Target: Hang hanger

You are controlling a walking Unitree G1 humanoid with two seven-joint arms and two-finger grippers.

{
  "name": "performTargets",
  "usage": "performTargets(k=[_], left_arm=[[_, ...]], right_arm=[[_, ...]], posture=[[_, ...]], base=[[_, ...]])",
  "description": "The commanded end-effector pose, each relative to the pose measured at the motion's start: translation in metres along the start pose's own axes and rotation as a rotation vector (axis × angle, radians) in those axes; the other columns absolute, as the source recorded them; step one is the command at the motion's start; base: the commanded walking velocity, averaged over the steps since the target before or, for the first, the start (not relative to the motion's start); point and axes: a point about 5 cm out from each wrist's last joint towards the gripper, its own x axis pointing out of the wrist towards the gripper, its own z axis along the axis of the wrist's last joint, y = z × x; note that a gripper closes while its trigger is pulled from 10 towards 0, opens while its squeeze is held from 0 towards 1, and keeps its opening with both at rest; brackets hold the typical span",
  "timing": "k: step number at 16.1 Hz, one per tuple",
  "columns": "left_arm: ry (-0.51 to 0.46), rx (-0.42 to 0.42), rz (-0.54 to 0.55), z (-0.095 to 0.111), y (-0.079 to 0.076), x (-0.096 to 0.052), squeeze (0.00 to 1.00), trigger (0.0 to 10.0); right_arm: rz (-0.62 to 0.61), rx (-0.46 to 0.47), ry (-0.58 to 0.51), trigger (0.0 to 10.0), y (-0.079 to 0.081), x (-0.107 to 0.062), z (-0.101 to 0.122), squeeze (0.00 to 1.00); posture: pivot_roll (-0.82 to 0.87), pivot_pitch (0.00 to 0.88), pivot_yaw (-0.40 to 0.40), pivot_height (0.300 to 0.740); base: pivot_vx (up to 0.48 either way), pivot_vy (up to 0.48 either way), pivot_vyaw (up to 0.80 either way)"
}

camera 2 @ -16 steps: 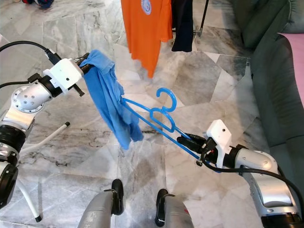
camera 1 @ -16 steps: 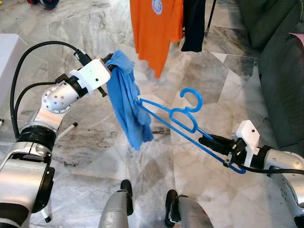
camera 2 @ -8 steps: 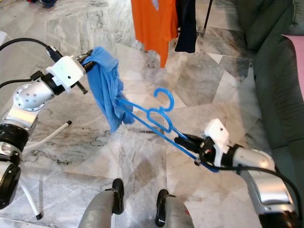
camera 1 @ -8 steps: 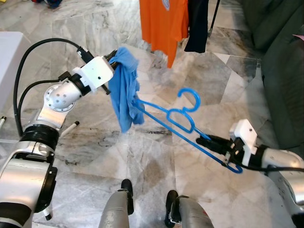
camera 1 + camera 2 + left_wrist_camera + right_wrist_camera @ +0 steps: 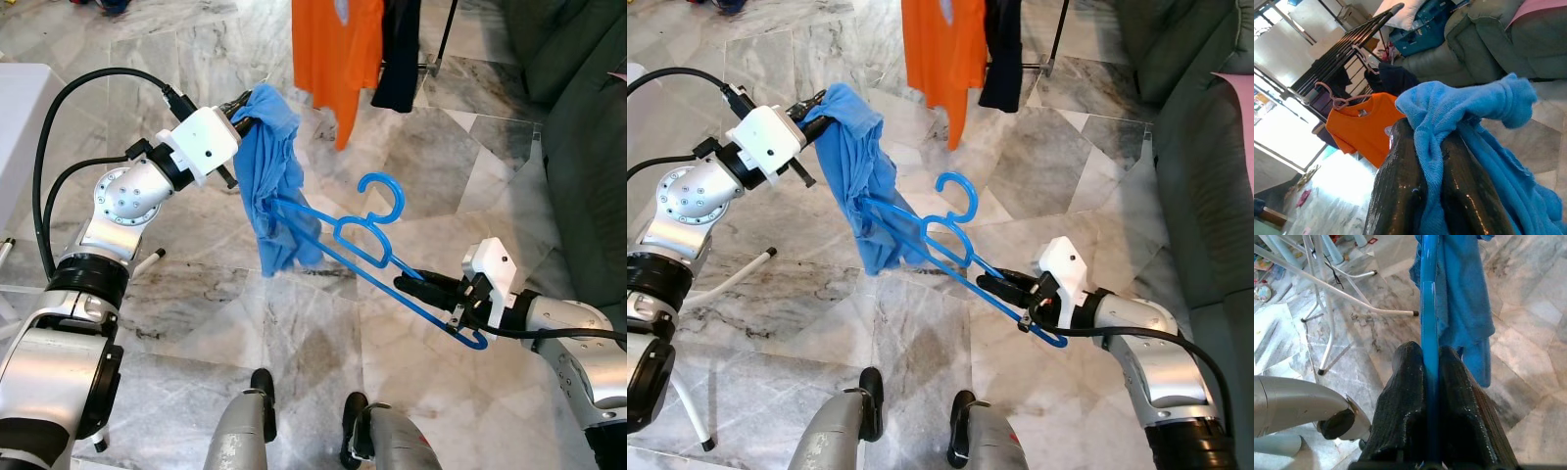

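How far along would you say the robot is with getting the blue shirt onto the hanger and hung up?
Done: the left gripper pinches the blue shirt, and the right gripper clamps the blue hanger. In hand: the hanger's far end is poking into the hanging cloth, not yet seated in the shoulders. Left: finish dressing the hanger, then carry it to the rack beside the orange shirt and hook it on.

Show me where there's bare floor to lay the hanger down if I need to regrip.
Bare marble lies between the blue shirt and the sofa, beyond the blue hanger. It is crowded near the robot's feet, the white stand leg on the left, and under the orange shirt.
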Motion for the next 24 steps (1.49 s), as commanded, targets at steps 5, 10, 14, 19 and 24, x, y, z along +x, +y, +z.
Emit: performTargets(k=[5,10,14,19,24], left_arm=[[0.004,0.001,0.031,-0.001,0.009,-0.008,0.00,10.0],[-0.008,0.007,0.034,0.002,0.011,-0.006,0.00,10.0],[-0.041,-0.003,0.034,0.009,0.012,-0.004,0.00,10.0],[-0.044,-0.010,0.035,0.012,0.015,-0.009,0.00,10.0],[-0.057,-0.062,-0.023,0.014,-0.006,-0.008,0.00,10.0]], right_arm=[[-0.015,0.009,0.020,10.0,0.000,-0.010,-0.007,0.00],[-0.011,0.031,0.036,10.0,0.003,-0.006,-0.016,0.00],[-0.019,0.049,0.045,10.0,0.001,-0.002,-0.023,0.00],[-0.046,0.042,0.044,10.0,-0.005,0.001,-0.024,0.00],[-0.007,0.035,0.014,10.0,-0.004,0.013,-0.018,0.00]], posture=[[0.06,0.355,0.035,0.740],[0.06,0.356,0.033,0.740],[0.07,0.356,0.033,0.740],[0.08,0.353,0.031,0.740],[0.08,0.350,0.032,0.740]], base=[[0.000,0.000,0.00],[0.000,0.000,0.00],[0.000,0.000,0.00],[0.000,0.000,0.00],[0.000,0.000,0.00]])
